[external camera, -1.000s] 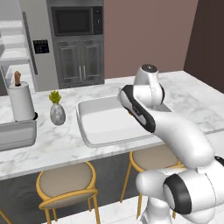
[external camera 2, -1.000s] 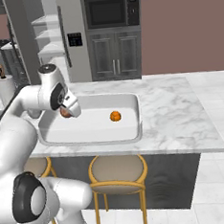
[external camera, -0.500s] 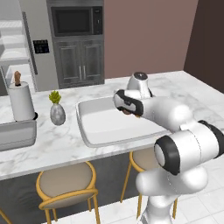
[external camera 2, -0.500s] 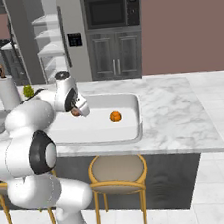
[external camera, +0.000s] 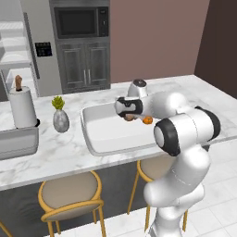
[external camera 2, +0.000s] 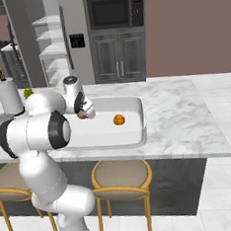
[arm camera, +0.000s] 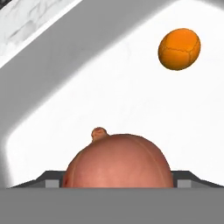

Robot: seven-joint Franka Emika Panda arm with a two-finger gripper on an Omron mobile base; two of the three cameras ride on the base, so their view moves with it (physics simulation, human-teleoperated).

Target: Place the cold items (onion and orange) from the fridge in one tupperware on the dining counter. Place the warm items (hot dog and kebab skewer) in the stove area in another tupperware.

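Reddish-brown and rounded, the onion (arm camera: 117,161) sits clamped between the fingers of the claw (external camera 2: 82,113), which stands wide because the bulb itself is broad. The claw hangs just above the floor of the white tupperware (external camera: 99,139) on the marble worktop (external camera 2: 188,126), with the orange (external camera 2: 119,119) already lying inside, near but apart from the onion.

The main risk, as a judgement, lies in the release. A round onion let go while it is not yet touching the floor could roll across the smooth bottom and knock the orange, or bounce toward the low wall. A tilted hand would make that roll more likely. Opening too close to the near rim could also let the bulb catch on the edge rather than settle inside.

The hand view shows what the base cameras cannot: the onion's little stem nub, its skin filling the space between the fingertips, and bare white floor between it and the orange (arm camera: 179,49). The right base view gives the wider layout instead, showing the right part of the container, its rim and the paper towel roll (external camera 2: 7,95) further along. The left base view adds the small vase (external camera: 60,119) beside the container, while the arm hides much of the claw there.
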